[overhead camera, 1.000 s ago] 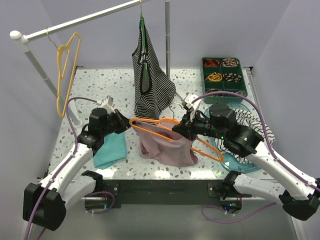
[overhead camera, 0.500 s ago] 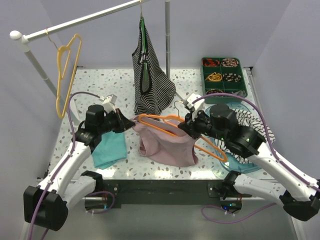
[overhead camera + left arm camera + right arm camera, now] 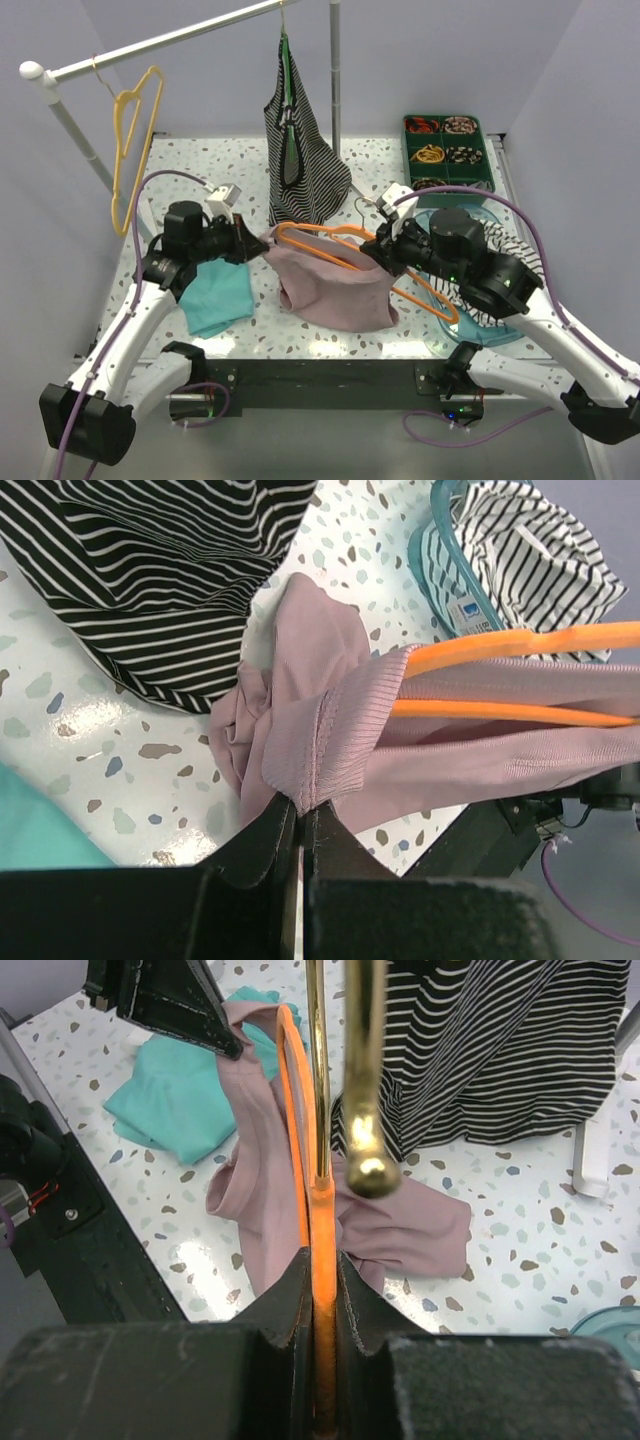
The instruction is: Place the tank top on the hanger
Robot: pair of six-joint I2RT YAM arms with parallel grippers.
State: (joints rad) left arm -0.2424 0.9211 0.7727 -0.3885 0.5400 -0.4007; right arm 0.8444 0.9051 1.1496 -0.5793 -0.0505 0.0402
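1. The tank top [image 3: 335, 292] is held up between the grippers at the centre of the top view. Over the last second its upper-left edge has been drawn up. In the left wrist view its ribbed hem [image 3: 330, 742] now wraps the near end of the hanger. I judge one shoulder as being threaded, and the bulk of the cloth is not yet hung.
2. The hanger [image 3: 432, 292] has shifted slightly up and right in the top view. It is tilted, with its left end raised and its right end low toward the lower right. A second ago its left tip lay bare over the cloth; now pink cloth covers that tip. This suggests the opening is sliding on, while the right shoulder remains uncovered.
3. The left gripper [image 3: 250, 245] has risen a little. Its jaws are clenched on the hem, with the fingertips [image 3: 285, 825] pinching the fold.
4. The right gripper [image 3: 322, 1260] has drifted right. It stays clamped on the hanger's neck, just below the metal hook [image 3: 362, 1110].
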